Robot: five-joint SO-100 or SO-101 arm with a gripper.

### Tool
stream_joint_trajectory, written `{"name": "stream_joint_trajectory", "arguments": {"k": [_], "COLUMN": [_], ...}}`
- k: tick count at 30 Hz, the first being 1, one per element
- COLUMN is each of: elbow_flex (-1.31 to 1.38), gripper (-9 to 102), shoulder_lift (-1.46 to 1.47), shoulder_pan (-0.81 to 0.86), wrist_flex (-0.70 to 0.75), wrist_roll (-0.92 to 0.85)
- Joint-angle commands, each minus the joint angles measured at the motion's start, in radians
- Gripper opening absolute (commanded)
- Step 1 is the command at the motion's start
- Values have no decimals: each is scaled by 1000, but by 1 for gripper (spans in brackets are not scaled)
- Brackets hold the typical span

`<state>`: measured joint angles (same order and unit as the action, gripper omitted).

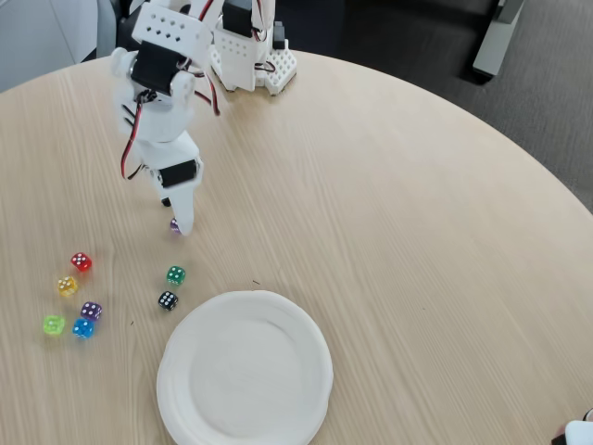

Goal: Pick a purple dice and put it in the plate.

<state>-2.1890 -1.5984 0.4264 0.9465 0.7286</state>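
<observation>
A tiny purple dice (173,223) peeks out at the tip of my gripper (177,221), which points straight down at the table left of centre. The white fingers (184,209) are still about half open, closing around the dice, low at the tabletop; most of the cube is hidden by the fingers. The large white paper plate (306,324) lies near the front edge, below and to the right of the gripper, with nothing in it.
Loose dice lie left of the plate: green (175,274), black (168,300), red (82,262), yellow (67,286), a second purple (91,311), blue (83,328), lime (54,324). The arm's base (248,56) stands at the back.
</observation>
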Motion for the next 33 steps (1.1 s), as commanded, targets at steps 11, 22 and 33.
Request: {"name": "stream_joint_trajectory", "arguments": {"k": [11,22,33], "elbow_flex": [2,3,18], "gripper": [9,0,0], "shoulder_lift": [6,2,-143], "shoulder_pan": [-5,-5,-35], "wrist_flex": [8,8,9], "wrist_roll": [6,25,87]}}
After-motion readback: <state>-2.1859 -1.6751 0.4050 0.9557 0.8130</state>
